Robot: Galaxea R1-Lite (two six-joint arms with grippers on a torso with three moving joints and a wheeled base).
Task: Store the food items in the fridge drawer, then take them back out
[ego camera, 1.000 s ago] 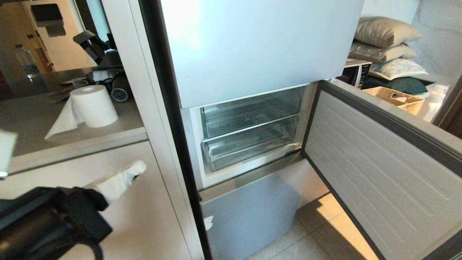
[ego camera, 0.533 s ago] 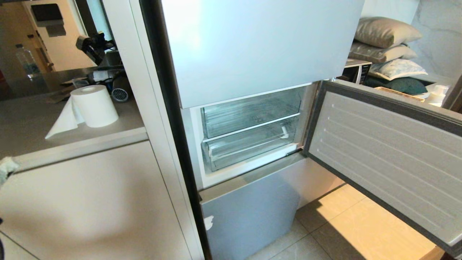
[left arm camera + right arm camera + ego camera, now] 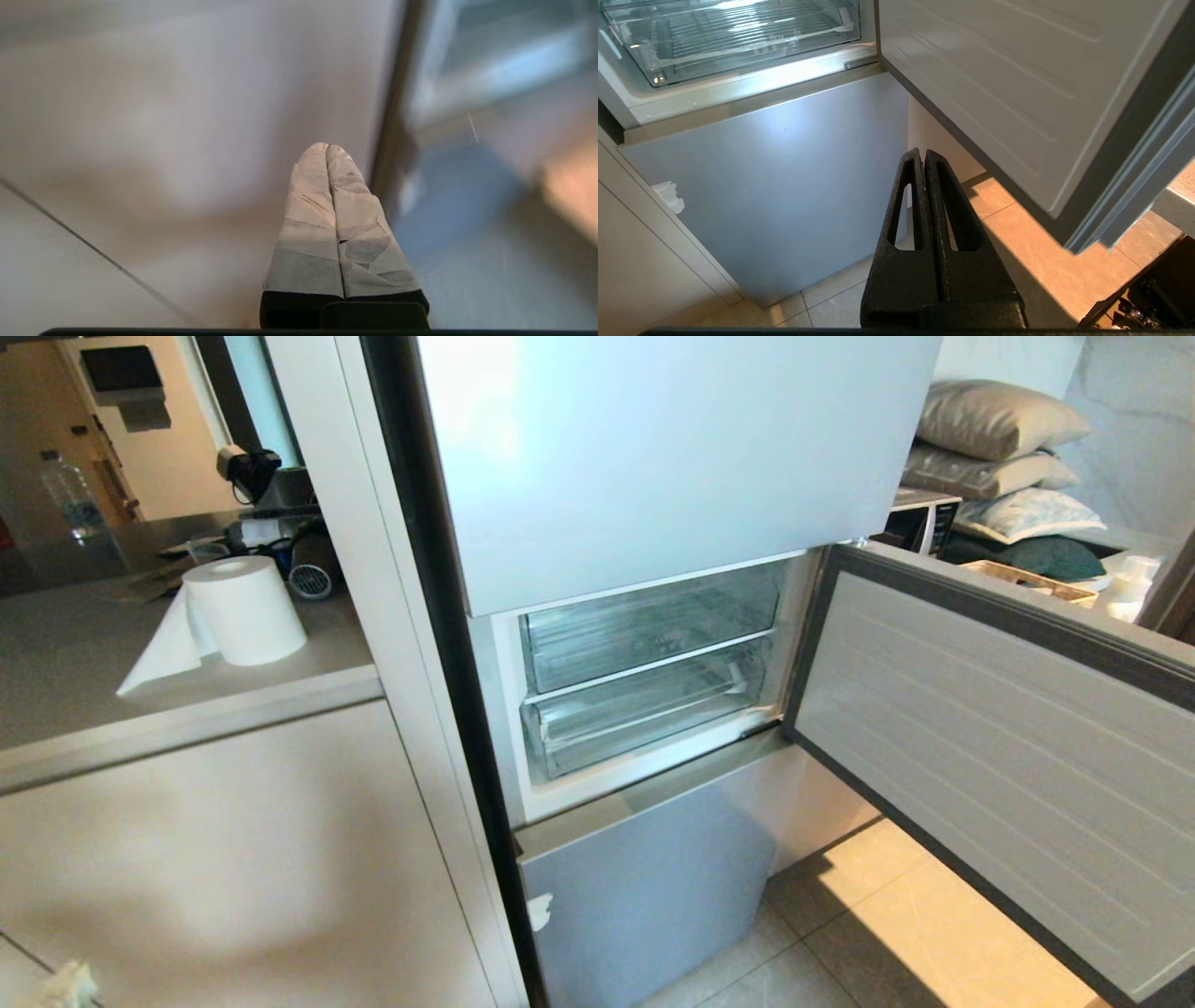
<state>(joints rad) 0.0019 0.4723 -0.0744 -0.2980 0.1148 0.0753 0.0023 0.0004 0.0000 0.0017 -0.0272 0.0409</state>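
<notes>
With the fridge door (image 3: 990,747) swung open | drawer (image 3: 649,709) pushed in, lowest of two, nothing red visible inside | faint "Box" lettering (image 3: 777,39) | left gripper (image 3: 327,148) closed, empty | right gripper (image 3: 923,153) closed, empty, above floor (image 3: 1017,219)

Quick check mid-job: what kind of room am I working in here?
Most likely a home kitchen. A fridge with its middle door swung open shows clear drawers, a paper towel roll stands on the counter beside it, and the floor is tiled.
</notes>
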